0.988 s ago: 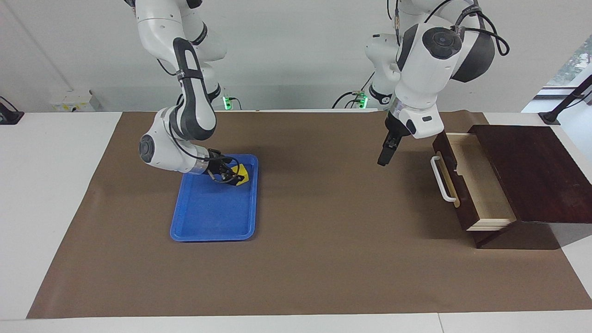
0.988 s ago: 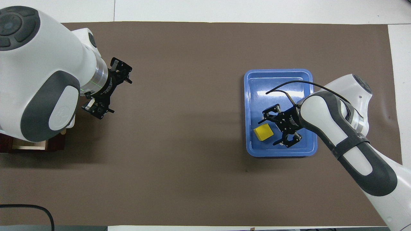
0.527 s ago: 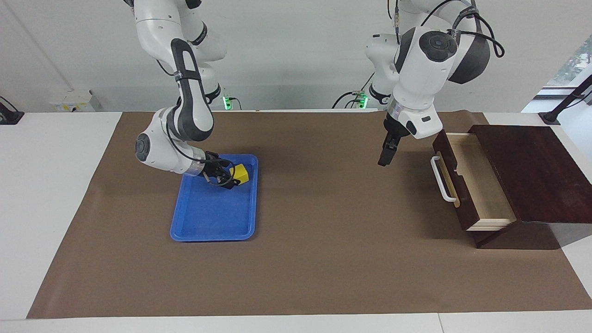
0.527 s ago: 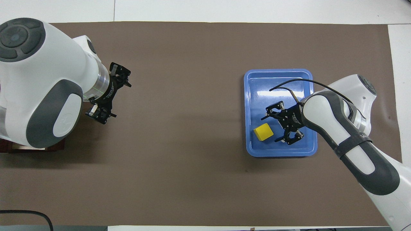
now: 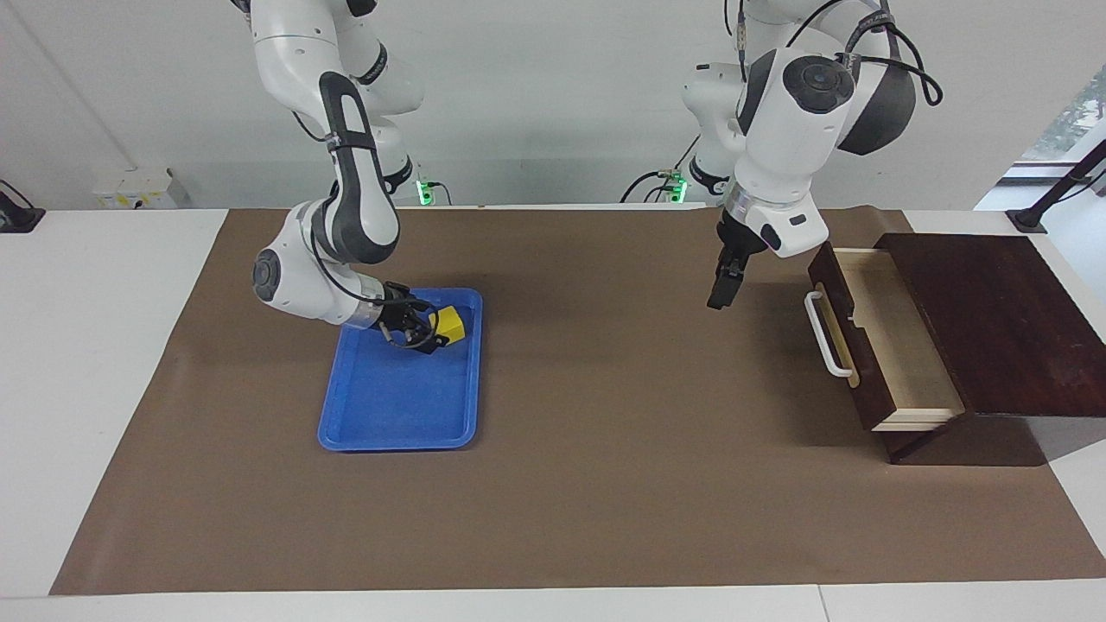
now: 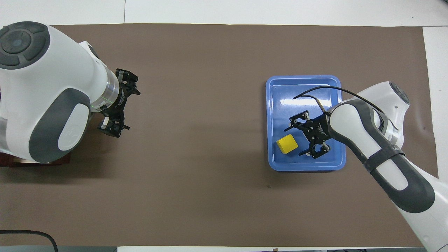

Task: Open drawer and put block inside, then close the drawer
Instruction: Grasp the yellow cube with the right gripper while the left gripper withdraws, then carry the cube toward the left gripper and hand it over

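Observation:
The drawer stands pulled open at the left arm's end of the table, its pale inside bare and its white bar handle facing the table's middle. The block, a small yellow cube, lies in a blue tray near the tray's edge closest to the robots. My right gripper is low in the tray, open, just beside the block and not closed on it. My left gripper hangs open over the mat in front of the drawer, holding nothing. In the overhead view the left arm hides most of the drawer.
A brown mat covers the table between the tray and the drawer cabinet's dark wooden top. White table surface borders the mat on all sides.
My right gripper has drawn back a little from the block, which stays in place. My left gripper has turned slightly and shifted a little toward the drawer.

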`<action>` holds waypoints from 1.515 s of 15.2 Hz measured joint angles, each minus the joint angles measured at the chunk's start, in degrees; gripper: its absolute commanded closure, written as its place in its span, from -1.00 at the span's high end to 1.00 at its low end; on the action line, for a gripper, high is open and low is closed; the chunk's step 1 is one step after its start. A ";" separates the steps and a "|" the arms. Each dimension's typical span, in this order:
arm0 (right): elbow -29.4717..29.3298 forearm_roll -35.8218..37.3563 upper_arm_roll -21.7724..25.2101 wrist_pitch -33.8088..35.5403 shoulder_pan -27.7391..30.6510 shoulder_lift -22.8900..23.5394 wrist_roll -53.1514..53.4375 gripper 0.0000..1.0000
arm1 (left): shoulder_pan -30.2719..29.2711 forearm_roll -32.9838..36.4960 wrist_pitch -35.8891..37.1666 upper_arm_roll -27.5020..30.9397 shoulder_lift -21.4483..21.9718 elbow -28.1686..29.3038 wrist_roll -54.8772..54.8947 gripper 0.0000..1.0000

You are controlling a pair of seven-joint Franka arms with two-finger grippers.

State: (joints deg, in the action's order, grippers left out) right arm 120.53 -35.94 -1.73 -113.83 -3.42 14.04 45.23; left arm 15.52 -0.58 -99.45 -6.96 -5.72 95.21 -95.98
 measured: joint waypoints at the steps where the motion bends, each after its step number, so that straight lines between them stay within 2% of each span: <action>1: 0.13 0.00 -0.02 0.00 -0.02 0.00 0.00 1.00 | 0.00 0.00 0.02 0.03 0.02 0.06 -2.24 1.00; 6: 0.58 0.00 -0.08 0.00 -0.20 0.00 0.00 1.00 | 0.00 0.00 0.04 0.04 0.21 0.38 -9.60 1.00; 7: 0.61 0.00 -0.08 0.00 -0.20 0.00 0.00 0.90 | 0.01 0.00 0.04 0.02 0.32 0.47 -9.93 1.00; 8: 0.62 0.00 -0.08 0.00 -0.20 0.00 0.00 0.63 | 0.05 0.00 0.04 -0.01 0.39 0.51 -10.21 1.00; 9: 0.63 0.00 -0.08 0.00 -0.20 0.00 0.00 -0.17 | 0.17 0.00 0.04 -0.02 0.44 0.53 -10.58 1.00; 10: 0.64 0.00 -0.08 0.00 -0.20 0.00 0.01 -0.68 | 0.36 0.00 0.04 -0.02 0.46 0.54 -10.95 1.00; 11: 0.64 0.00 -0.08 0.00 -0.20 0.00 0.06 -1.00 | 0.62 0.00 0.04 -0.02 0.47 0.55 -11.37 1.00; 16: 0.34 -0.51 -0.07 -1.98 -0.18 0.00 1.88 -1.00 | 1.46 -0.01 0.04 -0.06 0.52 0.57 -13.34 1.00; 19: -1.91 -0.89 -0.05 -1.40 0.03 -0.07 2.57 -1.00 | 1.69 -0.01 0.04 -0.07 0.52 0.62 -13.49 1.00; 23: -13.60 -1.05 -0.01 6.37 0.79 -0.42 13.08 -1.00 | 1.72 -0.01 0.04 -0.07 0.52 0.68 -13.53 1.00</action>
State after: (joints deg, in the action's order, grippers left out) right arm 106.93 -36.99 -1.74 -107.46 -2.63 13.62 58.31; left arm 17.25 -0.59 -99.41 -7.03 -5.20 95.89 -109.51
